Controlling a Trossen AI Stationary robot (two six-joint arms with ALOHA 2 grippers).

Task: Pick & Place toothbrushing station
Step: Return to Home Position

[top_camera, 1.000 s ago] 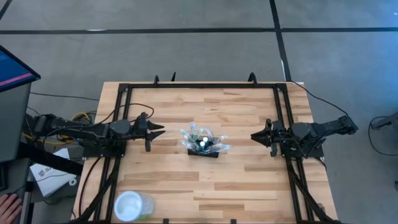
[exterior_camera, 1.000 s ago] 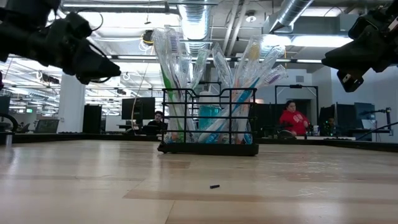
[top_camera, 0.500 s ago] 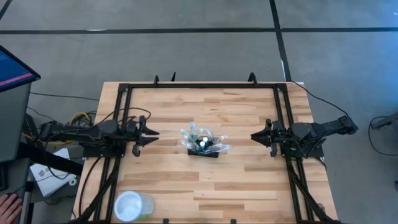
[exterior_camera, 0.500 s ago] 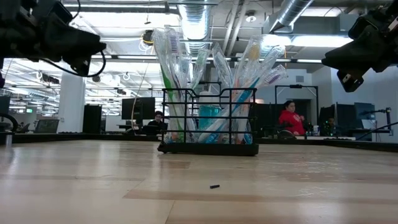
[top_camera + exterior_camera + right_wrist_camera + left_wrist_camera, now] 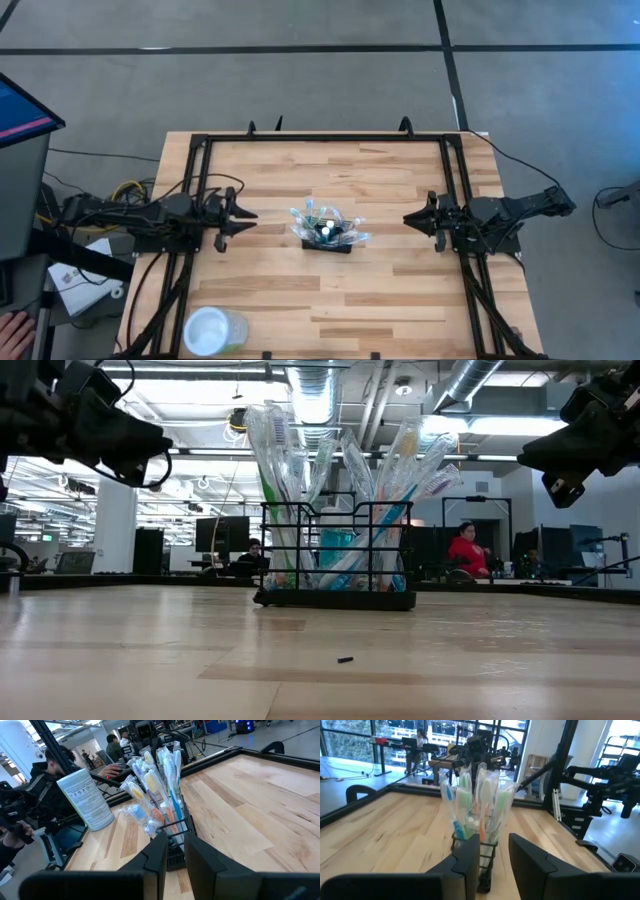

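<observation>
Parting around nothing, the left gripper's [image 5: 248, 212] 2 dark fingers [image 5: 468, 864] leave a clear gap and aim toward the table's middle; behind them the wrist and forearm lie low and nearly level over the left side of the wooden table [image 5: 400, 290], reaching back to the base at that edge. The right gripper [image 5: 408, 219] mirrors it over the right side: its fingers [image 5: 157, 856] stand apart by a narrower gap, also empty, tips facing the centre, the arm stretching back and out past the right edge. In the low view both grippers hang above the tabletop, well clear of it. Between them, apart from either, the toothbrushing station [image 5: 330, 244] stands upright at the middle of the table, open top upward (its black wire base flat on the wood). Its long side runs roughly across the table from one arm toward the other, slightly skewed. Wrapped toothbrushes [image 5: 330, 470] stand in it on end, heads up, fanning outward above the rim. A round white-topped container [image 5: 212, 330] sits well apart near the front left corner. A small dark speck [image 5: 344, 659] lies on the wood in front of the station.
</observation>
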